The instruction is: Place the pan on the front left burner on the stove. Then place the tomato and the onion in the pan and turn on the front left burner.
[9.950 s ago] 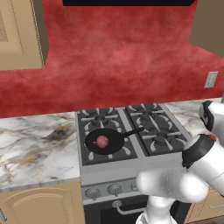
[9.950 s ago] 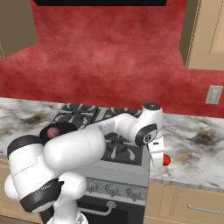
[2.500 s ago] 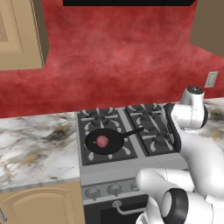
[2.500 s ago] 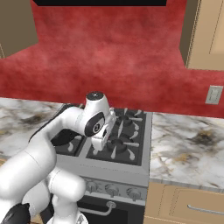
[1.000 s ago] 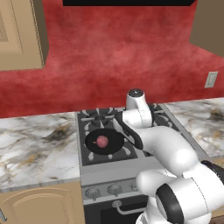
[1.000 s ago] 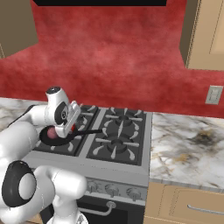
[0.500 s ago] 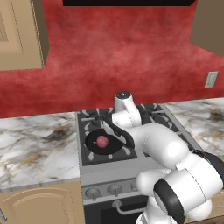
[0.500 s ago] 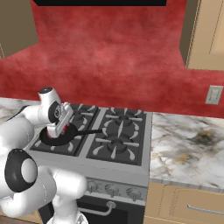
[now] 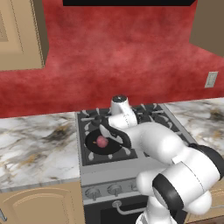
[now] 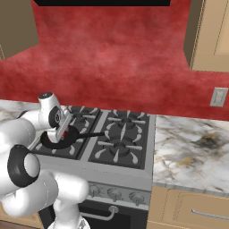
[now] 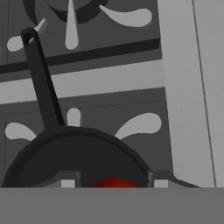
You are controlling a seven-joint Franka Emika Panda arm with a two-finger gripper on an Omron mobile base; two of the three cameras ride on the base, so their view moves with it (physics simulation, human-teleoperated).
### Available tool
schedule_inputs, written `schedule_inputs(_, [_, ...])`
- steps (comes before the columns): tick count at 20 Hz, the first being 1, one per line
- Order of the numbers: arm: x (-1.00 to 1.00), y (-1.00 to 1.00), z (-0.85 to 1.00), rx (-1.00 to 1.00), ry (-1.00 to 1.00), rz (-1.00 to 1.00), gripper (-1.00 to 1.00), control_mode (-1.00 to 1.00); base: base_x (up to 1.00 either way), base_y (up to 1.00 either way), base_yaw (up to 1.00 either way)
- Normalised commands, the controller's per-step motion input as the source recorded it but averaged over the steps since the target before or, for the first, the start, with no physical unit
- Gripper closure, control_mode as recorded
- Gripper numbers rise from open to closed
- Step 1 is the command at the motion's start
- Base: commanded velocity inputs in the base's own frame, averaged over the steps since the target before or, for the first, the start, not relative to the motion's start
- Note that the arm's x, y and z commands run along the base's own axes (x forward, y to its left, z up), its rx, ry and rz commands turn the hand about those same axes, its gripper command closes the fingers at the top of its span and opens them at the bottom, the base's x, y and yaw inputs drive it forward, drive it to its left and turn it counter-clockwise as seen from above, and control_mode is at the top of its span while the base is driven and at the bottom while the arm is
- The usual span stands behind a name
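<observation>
Pan [image 9: 105, 143] sits on the front left burner [image 9: 94, 154] of the stove [image 9: 131, 173], handle [image 11: 40, 78] running toward the right-hand burners. Onion [image 9: 101, 141] lies inside the pan, roughly centred, dull pink in the left base view. Gripper [image 11: 113, 183] hangs directly above the pan, clear of the rim; in the hand view the two fingertips [image 11: 68, 183] straddle a red round shape, the tomato [image 11: 114, 183], with black pan floor behind it. The tips sit right at the tomato's sides, so it reads as a grip on the tomato, jaws about as wide as the fruit. In the right base view the hand [image 10: 62, 127] tilts down over the pan, a red spot just beside it. Behind: rear burners, then the red wall [image 9: 122, 65]. Marble counter [image 9: 35, 148] flanks the stove on both sides.
</observation>
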Motion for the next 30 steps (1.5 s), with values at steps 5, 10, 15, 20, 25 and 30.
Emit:
schedule_inputs(5, [0.08, 0.1, -0.14, 0.0, 0.0, 0.07, 1.0, -1.0, 0.0, 0.0, 0.0])
schedule_inputs(10, [0.14, 0.07, -0.12, 0.0, 0.0, 0.06, 1.0, -1.0, 0.0, 0.0, 0.0])
schedule_inputs(15, [0.13, 0.0, -0.09, 0.0, 0.0, 0.06, 1.0, -1.0, 0.0, 0.0, 0.0])
schedule_inputs(20, [0.04, 0.05, -0.12, 0.0, 0.02, 0.05, 1.0, -1.0, 0.0, 0.0, 0.0])
schedule_inputs(25, [0.0, 0.16, -0.1, 0.0, 0.05, 0.02, -1.0, -1.0, 0.0, 0.0, 0.0])
schedule_inputs(30, [0.0, 0.1, -0.06, 0.0, 0.03, 0.02, -1.0, -1.0, 0.0, 0.0, 0.0])
